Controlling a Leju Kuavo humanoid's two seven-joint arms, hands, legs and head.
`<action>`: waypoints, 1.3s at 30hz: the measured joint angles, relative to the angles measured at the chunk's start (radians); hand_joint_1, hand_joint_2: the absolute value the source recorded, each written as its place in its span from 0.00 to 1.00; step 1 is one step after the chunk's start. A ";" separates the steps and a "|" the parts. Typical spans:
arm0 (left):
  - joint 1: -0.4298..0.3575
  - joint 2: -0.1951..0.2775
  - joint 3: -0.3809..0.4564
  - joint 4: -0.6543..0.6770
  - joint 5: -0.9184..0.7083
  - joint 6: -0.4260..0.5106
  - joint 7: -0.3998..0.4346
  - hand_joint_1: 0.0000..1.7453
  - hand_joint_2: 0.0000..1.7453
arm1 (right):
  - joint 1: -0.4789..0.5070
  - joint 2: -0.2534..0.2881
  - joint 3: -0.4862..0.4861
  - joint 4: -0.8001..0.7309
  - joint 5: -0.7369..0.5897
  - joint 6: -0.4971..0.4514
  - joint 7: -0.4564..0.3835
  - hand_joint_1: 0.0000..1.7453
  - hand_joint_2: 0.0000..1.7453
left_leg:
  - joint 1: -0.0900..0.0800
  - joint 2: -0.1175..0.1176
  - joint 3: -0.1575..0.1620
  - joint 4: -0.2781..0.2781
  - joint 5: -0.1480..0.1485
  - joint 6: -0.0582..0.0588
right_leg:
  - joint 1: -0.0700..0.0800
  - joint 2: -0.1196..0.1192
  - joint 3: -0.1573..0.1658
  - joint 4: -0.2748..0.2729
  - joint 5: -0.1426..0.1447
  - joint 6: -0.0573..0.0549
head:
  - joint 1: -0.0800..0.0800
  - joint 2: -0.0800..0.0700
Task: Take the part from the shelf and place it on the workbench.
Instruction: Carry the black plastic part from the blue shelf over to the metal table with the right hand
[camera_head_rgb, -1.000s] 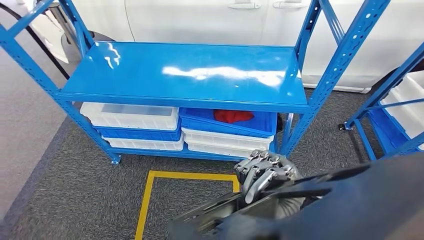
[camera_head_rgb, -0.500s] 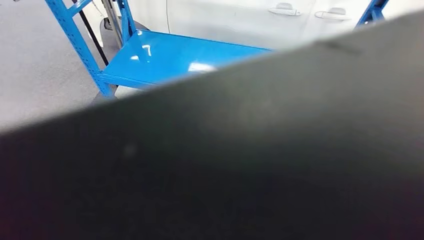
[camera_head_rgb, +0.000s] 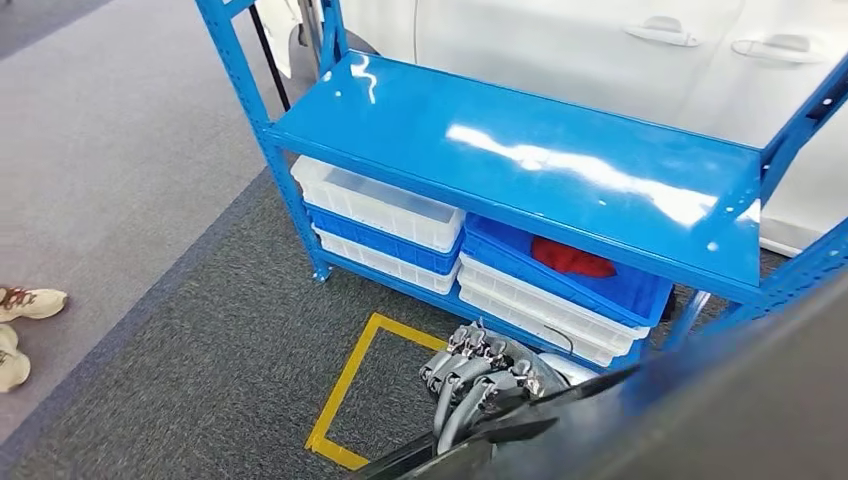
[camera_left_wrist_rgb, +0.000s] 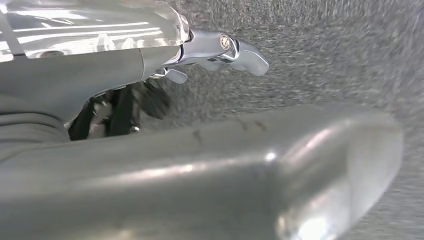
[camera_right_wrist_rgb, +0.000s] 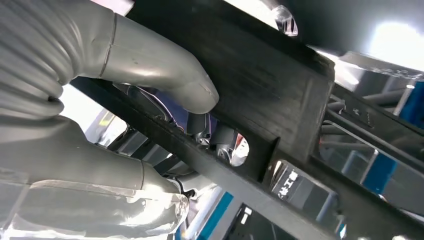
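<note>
The part is a big black frame with cut-outs (camera_head_rgb: 480, 440); blurred, it crosses the lower right corner of the head view. My right hand (camera_head_rgb: 482, 372) grips its upper edge, fingers curled over it, above the carpet in front of the blue shelf (camera_head_rgb: 520, 150). In the right wrist view the grey thumb (camera_right_wrist_rgb: 170, 75) presses on the black part (camera_right_wrist_rgb: 260, 95). My left hand (camera_left_wrist_rgb: 150, 165) hangs over grey carpet with a silver finger (camera_left_wrist_rgb: 225, 50) stretched out and nothing in it.
White bins (camera_head_rgb: 380, 205) and a blue bin holding a red thing (camera_head_rgb: 570, 258) sit on the shelf's lower level. A yellow tape square (camera_head_rgb: 345, 385) marks the carpet. A person's shoes (camera_head_rgb: 25, 305) stand at the far left. A white car (camera_head_rgb: 600, 50) stands behind the shelf.
The whole picture has shifted, so the camera has moved. Half a second ago the black part covered nearly the whole head view; now it sits low at the right, still in my right hand.
</note>
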 joint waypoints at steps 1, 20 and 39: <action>0.000 0.000 0.000 0.000 0.000 -0.001 -0.005 0.00 0.00 | 0.012 0.011 -0.007 0.005 0.002 0.011 -0.004 1.00 1.00 | 0.001 0.002 -0.013 0.030 -0.004 -0.002 | 0.001 -0.015 0.000 0.000 -0.001 -0.001 | 0.000 0.000; -0.004 0.013 0.004 0.000 0.001 -0.005 -0.026 0.00 0.00 | 0.087 0.189 -0.119 0.110 0.002 0.195 -0.002 1.00 1.00 | -0.007 -0.077 0.139 -0.263 0.137 0.057 | 0.001 0.062 -0.035 0.097 -0.027 0.030 | 0.000 0.000; -0.005 0.023 0.004 0.000 0.000 -0.019 -0.009 0.00 0.00 | 0.090 0.236 -0.133 0.125 0.032 0.201 0.034 1.00 1.00 | -0.019 0.083 0.121 -0.255 0.131 0.045 | 0.016 -0.108 0.029 -0.009 -0.015 0.021 | 0.000 0.000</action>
